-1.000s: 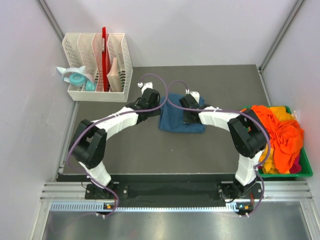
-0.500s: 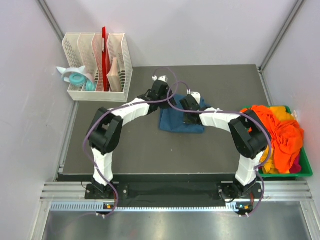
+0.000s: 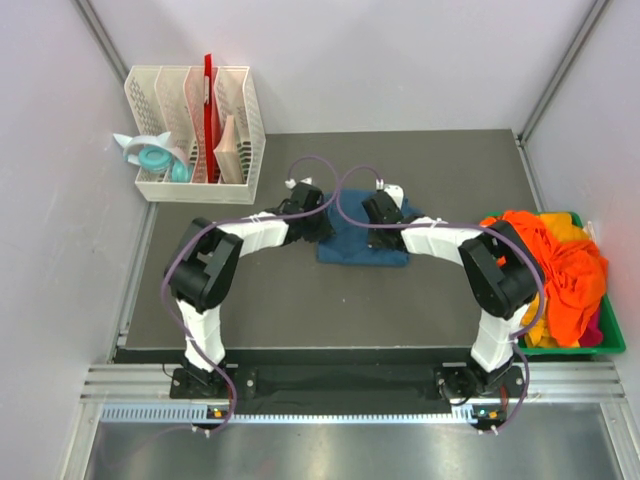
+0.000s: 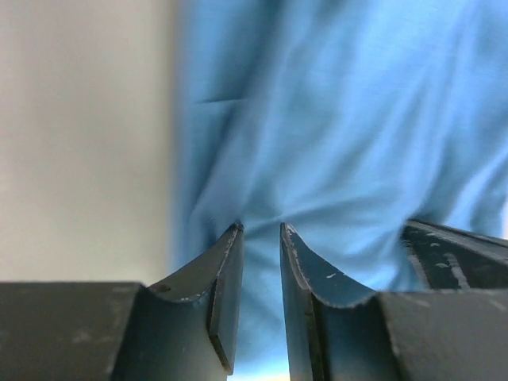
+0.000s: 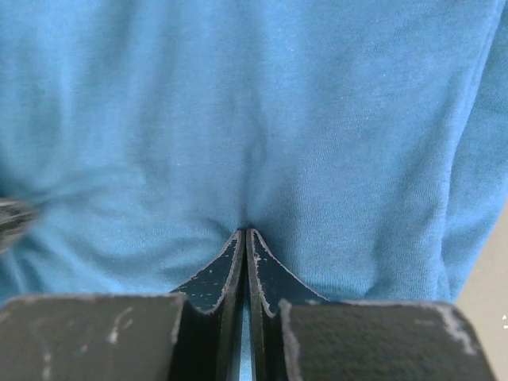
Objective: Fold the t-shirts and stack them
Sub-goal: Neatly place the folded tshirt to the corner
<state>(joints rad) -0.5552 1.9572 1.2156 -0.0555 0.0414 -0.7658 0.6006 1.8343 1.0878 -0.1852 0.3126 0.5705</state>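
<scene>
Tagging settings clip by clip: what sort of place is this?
Likely a robotics lab cell: plain white walls around a dark table, an aluminium mounting rail, a teal t-shirt, a green bin.

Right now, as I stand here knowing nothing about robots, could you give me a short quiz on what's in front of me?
1. What colour is the t-shirt lying on the table? A) orange B) blue C) white
2. True or false: the right gripper is pinched shut on that t-shirt's fabric.
3. Fill in: the orange shirts are heaped in a green ____.
Key: 1 B; 2 true; 3 bin.
</scene>
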